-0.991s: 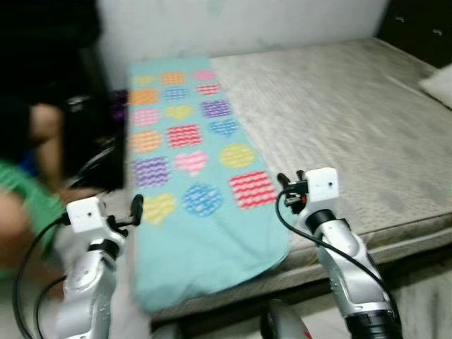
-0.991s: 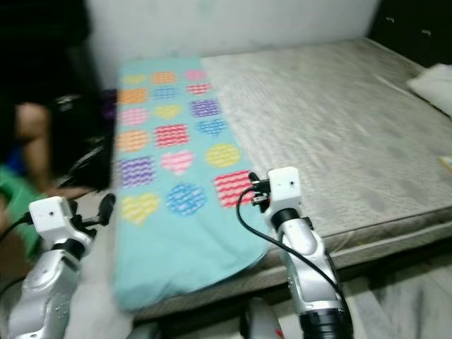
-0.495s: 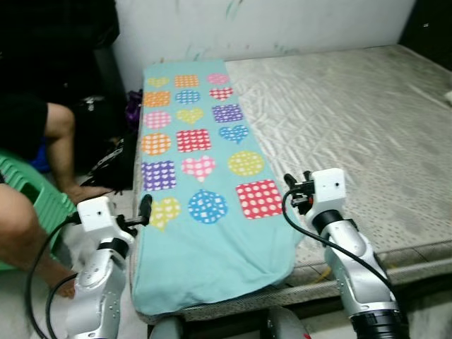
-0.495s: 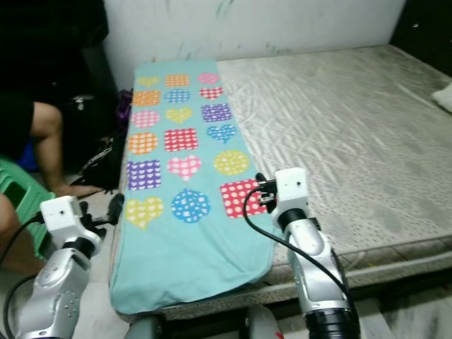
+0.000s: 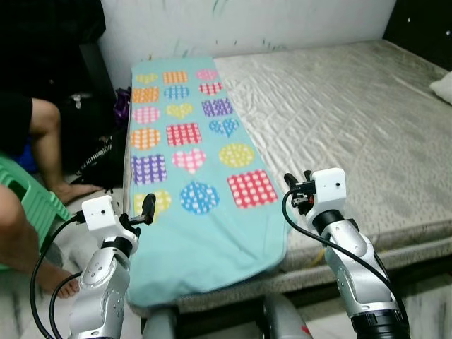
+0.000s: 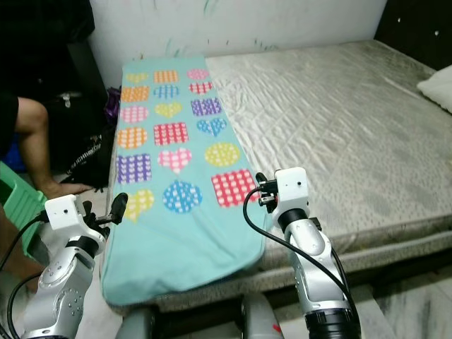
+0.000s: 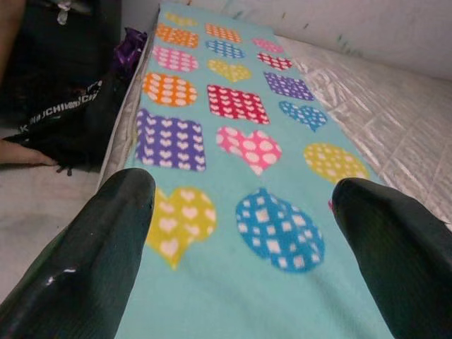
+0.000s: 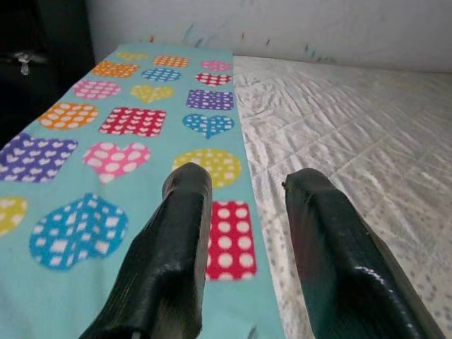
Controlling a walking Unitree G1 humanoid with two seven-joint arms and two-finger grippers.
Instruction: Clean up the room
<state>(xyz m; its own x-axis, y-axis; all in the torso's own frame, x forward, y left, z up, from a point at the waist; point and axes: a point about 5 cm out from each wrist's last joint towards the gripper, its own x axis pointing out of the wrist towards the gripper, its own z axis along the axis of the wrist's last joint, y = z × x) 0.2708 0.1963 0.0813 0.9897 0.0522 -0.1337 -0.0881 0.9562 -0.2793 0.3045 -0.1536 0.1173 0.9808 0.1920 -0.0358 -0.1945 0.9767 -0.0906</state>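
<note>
A teal blanket (image 5: 201, 205) patterned with coloured hearts, circles and squares lies flat along the left side of the bare grey mattress (image 5: 353, 120). Its near end hangs slightly over the bed's front edge. My left gripper (image 5: 146, 209) is raised at the blanket's left edge by the yellow heart. It is open, with its fingers (image 7: 106, 233) spread wide and nothing between them. My right gripper (image 5: 296, 185) hovers at the blanket's right edge beside the red dotted square, also open and empty, its fingers (image 8: 176, 240) a smaller gap apart.
A person (image 5: 28, 141) sits at the left on a green stool (image 5: 32, 201), one bare foot on the floor near my left arm. A black bag (image 5: 99, 159) lies between that person and the bed. A white pillow (image 5: 443, 85) sits at the far right.
The whole picture has shifted and sharpened because the camera moved. Both arms are still raised but have moved a little, and the blanket lies where it was.
</note>
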